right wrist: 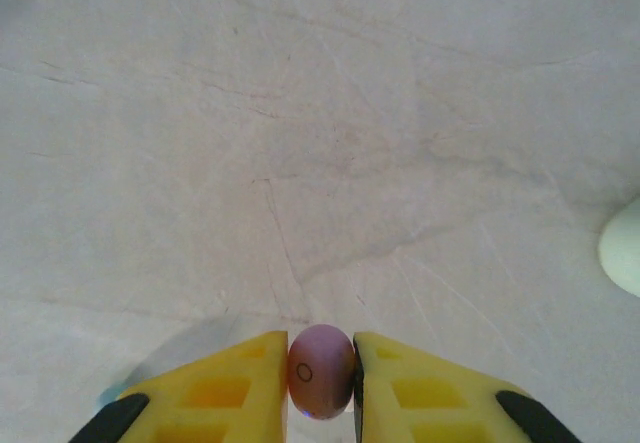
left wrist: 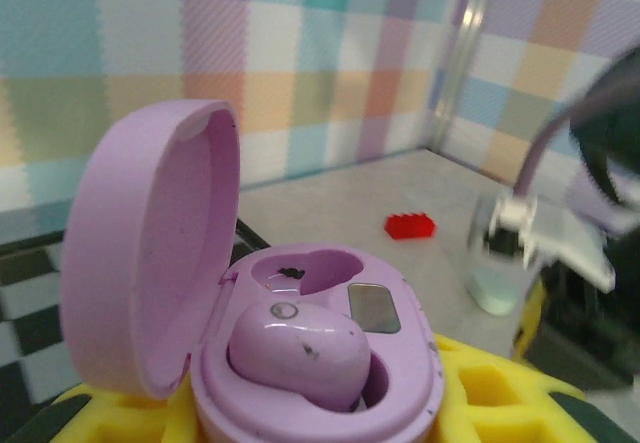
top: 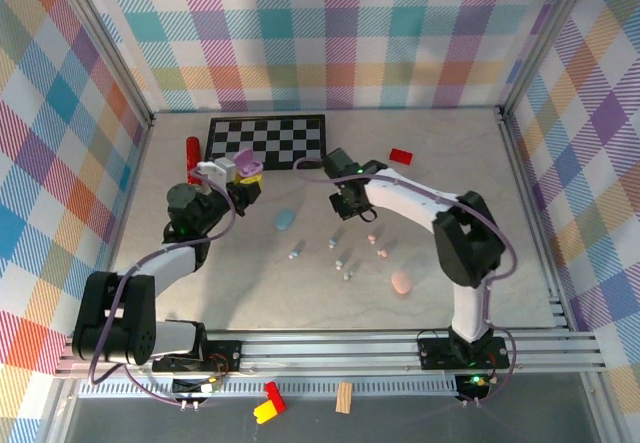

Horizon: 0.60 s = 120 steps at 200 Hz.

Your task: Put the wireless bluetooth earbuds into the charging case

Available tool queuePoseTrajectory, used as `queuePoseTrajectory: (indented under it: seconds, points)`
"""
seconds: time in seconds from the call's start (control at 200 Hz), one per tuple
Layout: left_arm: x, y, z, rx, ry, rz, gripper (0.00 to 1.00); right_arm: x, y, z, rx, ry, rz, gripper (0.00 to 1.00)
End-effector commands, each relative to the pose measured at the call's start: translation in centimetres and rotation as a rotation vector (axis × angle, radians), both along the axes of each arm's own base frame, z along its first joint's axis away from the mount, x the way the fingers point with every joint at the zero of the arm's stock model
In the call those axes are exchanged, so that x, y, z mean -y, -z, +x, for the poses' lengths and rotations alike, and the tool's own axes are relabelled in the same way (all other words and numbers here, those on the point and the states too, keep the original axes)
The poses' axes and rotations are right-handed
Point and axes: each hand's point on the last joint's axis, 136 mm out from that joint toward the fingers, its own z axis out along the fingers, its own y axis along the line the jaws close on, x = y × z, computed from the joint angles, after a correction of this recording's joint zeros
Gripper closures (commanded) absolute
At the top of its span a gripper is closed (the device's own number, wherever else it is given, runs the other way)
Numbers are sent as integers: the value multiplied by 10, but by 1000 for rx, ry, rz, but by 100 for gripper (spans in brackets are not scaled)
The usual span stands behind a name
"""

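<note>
My left gripper (top: pixel 243 171) is shut on an open purple charging case (left wrist: pixel 320 363), held off the table with its lid (left wrist: pixel 150 243) tipped back. One purple earbud (left wrist: pixel 300 348) sits in the near slot. The far slot (left wrist: pixel 305 271) is empty. In the left wrist view the yellow fingers (left wrist: pixel 490 393) show under the case. My right gripper (right wrist: pixel 321 368) is shut on a second purple earbud (right wrist: pixel 321 371) just above the table, to the right of the case. Several small pastel earbuds (top: pixel 341 262) lie loose on the table below it.
A pale blue case (top: pixel 284 220) lies between the arms and a pink case (top: pixel 401 282) nearer the front right. A red block (top: pixel 401 156) and a checkerboard (top: pixel 265 140) are at the back. A red cylinder (top: pixel 192 153) stands left of the board.
</note>
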Motion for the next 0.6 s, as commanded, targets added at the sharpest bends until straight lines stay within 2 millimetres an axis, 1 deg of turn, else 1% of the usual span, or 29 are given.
queuePoseTrajectory:
  seconds: [0.0,0.165,0.24,0.355,0.495,0.595]
  points:
    - [27,-17,-8,102,143,33,66,-6,-34,-15,-26,-2,186,78]
    - [53,-8,-10,100,224,77,66,-2,-84,-35,-42,-15,414,77]
    - [69,-5,-13,100,271,107,66,-6,-107,-45,-42,-68,507,77]
    - [97,1,-21,95,361,149,66,-13,-136,-58,-36,-145,608,77]
    - [121,2,-32,103,459,139,66,-21,-164,-68,-17,-219,699,77]
    - [134,2,-40,111,514,137,66,-27,-177,-73,-15,-265,747,77]
